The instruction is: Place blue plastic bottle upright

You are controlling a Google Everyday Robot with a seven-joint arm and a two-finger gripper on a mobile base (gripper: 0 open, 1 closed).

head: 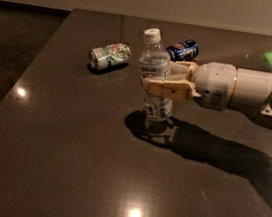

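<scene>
The blue plastic bottle [155, 75] is clear with a white cap and a pale label. It stands nearly upright in the middle of the dark table [68, 161], its base at or just above the surface. My gripper [154, 83] reaches in from the right and is shut on the bottle's middle, with tan fingers [166, 88] across its front. The white arm [239, 90] extends to the right edge of the view.
A green-and-white can [109, 55] lies on its side left of the bottle. A dark blue soda can [183, 50] lies behind the gripper. The table's left edge runs diagonally at the left, with dark floor beyond.
</scene>
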